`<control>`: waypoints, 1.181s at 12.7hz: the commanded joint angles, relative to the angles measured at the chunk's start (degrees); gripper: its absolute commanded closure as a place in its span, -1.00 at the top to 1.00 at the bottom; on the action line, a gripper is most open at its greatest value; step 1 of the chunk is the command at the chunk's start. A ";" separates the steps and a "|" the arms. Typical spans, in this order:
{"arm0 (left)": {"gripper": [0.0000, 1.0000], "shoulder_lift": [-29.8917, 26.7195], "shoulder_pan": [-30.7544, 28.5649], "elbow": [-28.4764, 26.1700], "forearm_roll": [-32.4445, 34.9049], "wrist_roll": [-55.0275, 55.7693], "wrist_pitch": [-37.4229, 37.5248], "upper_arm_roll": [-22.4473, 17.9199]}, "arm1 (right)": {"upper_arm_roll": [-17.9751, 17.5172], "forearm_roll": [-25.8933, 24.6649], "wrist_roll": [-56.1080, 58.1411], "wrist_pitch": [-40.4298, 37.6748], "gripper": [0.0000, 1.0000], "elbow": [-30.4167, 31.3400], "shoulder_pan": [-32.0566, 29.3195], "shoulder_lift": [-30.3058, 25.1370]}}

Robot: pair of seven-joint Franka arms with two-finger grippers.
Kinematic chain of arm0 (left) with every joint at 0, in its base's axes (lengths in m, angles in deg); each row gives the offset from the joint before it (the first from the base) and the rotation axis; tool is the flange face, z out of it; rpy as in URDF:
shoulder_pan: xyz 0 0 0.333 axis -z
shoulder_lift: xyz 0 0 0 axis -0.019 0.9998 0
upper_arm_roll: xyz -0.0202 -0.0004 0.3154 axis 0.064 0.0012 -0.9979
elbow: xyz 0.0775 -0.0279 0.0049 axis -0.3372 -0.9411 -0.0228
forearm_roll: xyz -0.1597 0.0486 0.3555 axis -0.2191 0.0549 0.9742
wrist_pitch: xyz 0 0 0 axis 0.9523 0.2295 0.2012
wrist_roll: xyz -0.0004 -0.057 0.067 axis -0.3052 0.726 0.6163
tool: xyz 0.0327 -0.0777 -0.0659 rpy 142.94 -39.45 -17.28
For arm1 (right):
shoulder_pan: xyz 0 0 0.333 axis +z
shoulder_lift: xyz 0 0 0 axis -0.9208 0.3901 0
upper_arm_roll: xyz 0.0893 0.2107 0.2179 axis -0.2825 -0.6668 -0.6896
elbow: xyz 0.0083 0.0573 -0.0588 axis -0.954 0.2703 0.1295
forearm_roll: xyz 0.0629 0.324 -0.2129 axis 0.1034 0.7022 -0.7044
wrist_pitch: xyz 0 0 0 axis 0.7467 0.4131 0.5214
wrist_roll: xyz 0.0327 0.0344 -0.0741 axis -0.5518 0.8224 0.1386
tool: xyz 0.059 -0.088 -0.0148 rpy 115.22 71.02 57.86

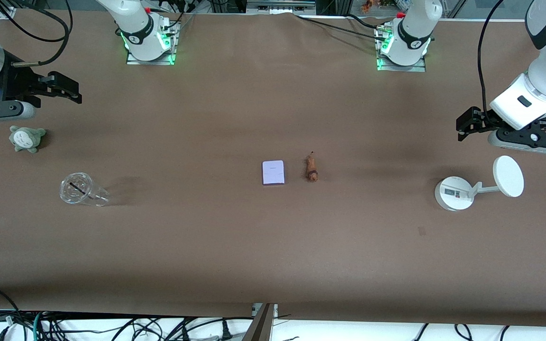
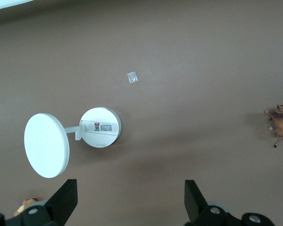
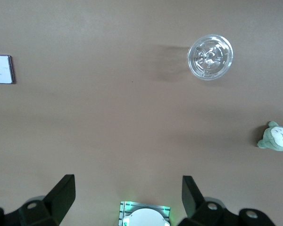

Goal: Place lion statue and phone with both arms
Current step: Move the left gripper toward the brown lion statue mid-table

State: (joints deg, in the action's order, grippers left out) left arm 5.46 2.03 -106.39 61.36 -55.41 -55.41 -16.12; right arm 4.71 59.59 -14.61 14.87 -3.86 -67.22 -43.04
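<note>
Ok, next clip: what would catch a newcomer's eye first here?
The phone and the lion statue lie side by side, apart, mid-table. Both arms wait wide: the left gripper open above the white stand, the right gripper open above the plush toy, with a clear cup nearer the camera.

Brown table [image 1: 235, 246], 6 things on it. Phone [image 1: 273, 172] flat at mid-table, lion [image 1: 311, 167] lying just beside it toward the left arm's end, apart. White stand [image 1: 454, 193] with tilted disc near the left arm's end. Clear cup [image 1: 81, 190] near the right arm's end; plush toy [image 1: 26, 138] farther from the front camera than the cup.
</note>
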 commanded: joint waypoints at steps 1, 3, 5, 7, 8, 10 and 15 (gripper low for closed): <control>1.00 -0.30 0.46 0.41 1.02 -0.79 0.92 0.02 | -0.13 1.00 -0.40 -0.59 1.00 -1.10 -0.26 0.24; 1.00 -0.30 0.46 0.41 1.02 -0.79 0.92 -0.06 | -0.13 1.00 -0.31 -0.58 1.00 -1.10 -0.44 0.33; 1.00 -0.21 0.37 0.41 1.02 -0.71 0.92 -0.06 | -0.22 1.00 -0.31 -0.58 1.00 -1.10 -0.35 0.33; 1.00 0.66 0.90 0.33 1.02 -0.71 1.18 0.03 | -0.22 1.17 -0.57 -0.58 1.00 -1.10 -0.26 0.33; 1.00 1.63 0.90 0.50 0.76 -1.05 1.27 0.11 | -0.22 1.17 -0.74 -0.41 1.00 -0.92 -0.09 0.24; 1.00 2.68 1.34 -0.11 0.23 -1.23 6.24 0.20 | -0.30 1.00 -0.75 -0.41 1.00 -0.92 -0.08 0.24; 1.00 8.13 6.33 -0.20 -4.34 11.73 5.86 2.31 | -0.39 -0.14 -1.45 -0.59 1.00 -0.31 0.09 0.24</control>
State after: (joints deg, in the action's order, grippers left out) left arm 12.12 5.99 -107.33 58.33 -49.41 -48.54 -14.30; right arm 4.62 59.69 -14.84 14.81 -3.84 -67.11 -42.90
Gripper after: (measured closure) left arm 0.000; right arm 0.000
